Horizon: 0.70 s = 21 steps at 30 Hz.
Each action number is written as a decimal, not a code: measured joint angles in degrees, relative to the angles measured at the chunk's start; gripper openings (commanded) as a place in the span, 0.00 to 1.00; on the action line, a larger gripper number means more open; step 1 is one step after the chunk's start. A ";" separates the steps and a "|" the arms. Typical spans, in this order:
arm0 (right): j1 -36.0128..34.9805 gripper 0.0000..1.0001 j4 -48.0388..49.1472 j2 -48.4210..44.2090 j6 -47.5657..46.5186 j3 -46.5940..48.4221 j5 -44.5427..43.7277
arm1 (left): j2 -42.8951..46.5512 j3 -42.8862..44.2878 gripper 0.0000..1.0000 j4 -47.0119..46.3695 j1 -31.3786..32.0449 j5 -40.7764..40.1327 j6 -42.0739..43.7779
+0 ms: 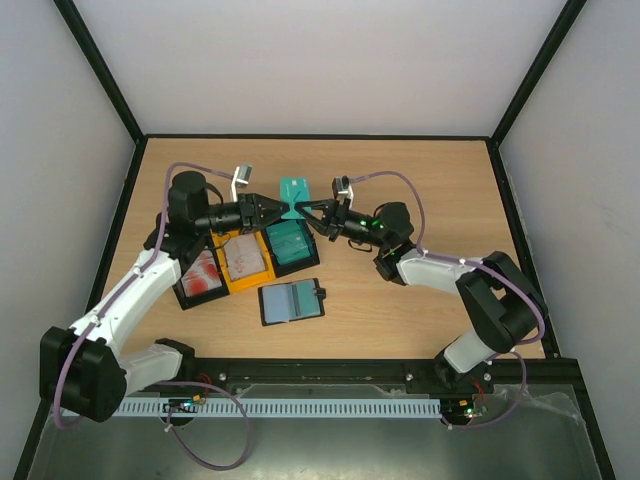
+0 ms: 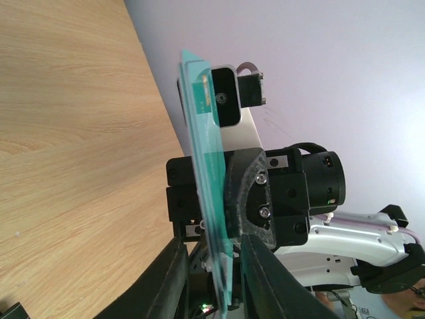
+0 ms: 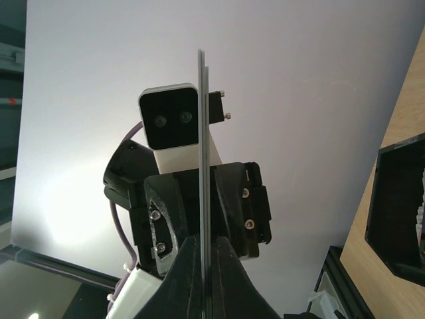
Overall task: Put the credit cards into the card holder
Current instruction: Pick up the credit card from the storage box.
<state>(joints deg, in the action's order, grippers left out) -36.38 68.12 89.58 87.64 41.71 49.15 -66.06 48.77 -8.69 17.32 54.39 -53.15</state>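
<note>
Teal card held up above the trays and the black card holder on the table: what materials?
The teal card looks like thin stiff plastic, glossy and slightly translucent. Dark parts behind seem to show through, and edge-on it reads dead straight. The card holder is black and matte, probably leather or imitation. It lies open with pale slots inside, too small to tell grain.

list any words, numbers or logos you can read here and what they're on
No text can be read in any view.
teal card: nothing legible, seen mostly edge-on.
red-and-white card: print too blurred to read.
card holder: nothing legible.
</note>
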 measured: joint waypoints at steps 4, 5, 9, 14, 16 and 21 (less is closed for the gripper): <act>0.00 0.02 0.37 -0.68 0.33 -0.20 0.07 | 0.42 0.00 0.29 0.57 0.00 -0.46 0.48; 0.00 0.02 0.42 -0.74 0.46 -0.22 0.07 | 0.57 0.00 0.27 0.68 -0.02 -0.59 0.66; 0.00 0.02 0.79 -0.79 0.90 -0.22 0.07 | 1.05 0.00 0.20 1.18 -0.02 -0.87 1.36; 0.00 0.02 0.92 -0.79 1.18 -0.31 0.04 | 1.57 0.00 0.19 1.79 -0.02 -1.07 1.77; 0.00 0.02 1.03 -0.79 1.29 -0.31 0.04 | 1.88 0.00 0.20 2.16 -0.02 -1.31 2.05; 0.00 0.02 1.33 -0.79 1.38 -0.31 0.04 | 2.99 -0.13 0.24 3.63 -0.09 -2.19 2.82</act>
<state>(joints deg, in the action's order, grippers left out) -36.38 69.45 88.79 89.01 41.41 49.19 -63.07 48.64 -5.06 17.23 52.21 -50.33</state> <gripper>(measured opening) 0.023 0.224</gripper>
